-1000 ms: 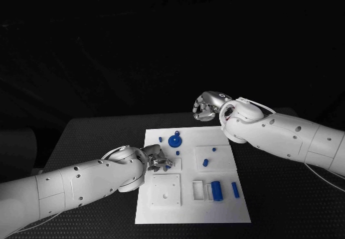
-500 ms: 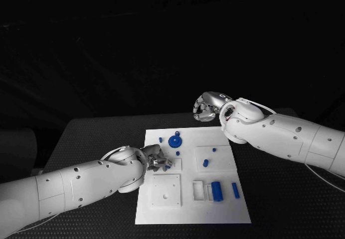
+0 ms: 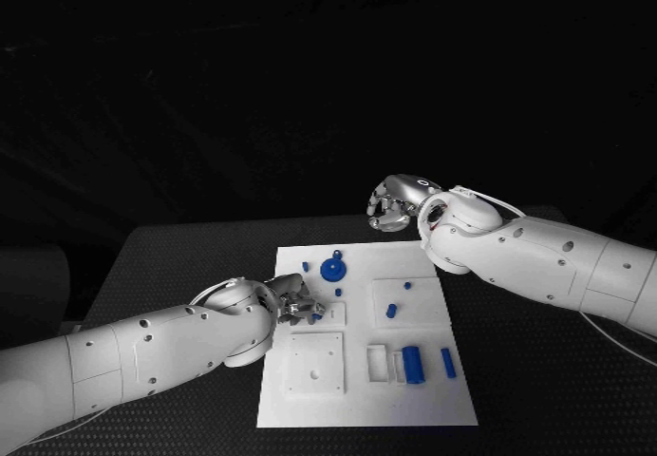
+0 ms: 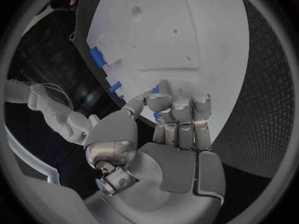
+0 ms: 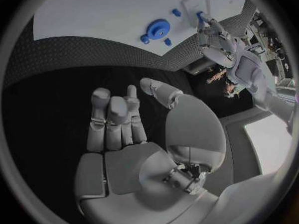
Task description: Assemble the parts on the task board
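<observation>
- The setting was a dark room with a black textured worktop [image 3: 178, 256]; the white rectangular task board [image 3: 424, 399] lay flat at its middle.
- On the board: a blue toothed gear [image 3: 333, 271] near the far edge, a short blue peg [image 3: 392, 310] mid-board, and a blue block [image 3: 412, 364] and blue bar [image 3: 448, 362] at the near right corner, side by side.
- The left robot hand [image 3: 294, 302] was over the board's left-centre. The left wrist view showed its fingers [image 4: 181, 109] bunched with the thumb against a small blue part [image 4: 154, 90], apparently pinched; the part's shape could not be determined.
- The right robot hand [image 3: 393, 205] hung beyond the board's far edge, well apart from the parts, fingers curled in and grasping nothing.
- Judgement: the step in hand appears to be seating the small part at the board's left-centre.
- Recommendation: hold the part upright over its recess, lower slowly, and let go only once it sits flush; keep the fingers from touching the gear nearby.
</observation>
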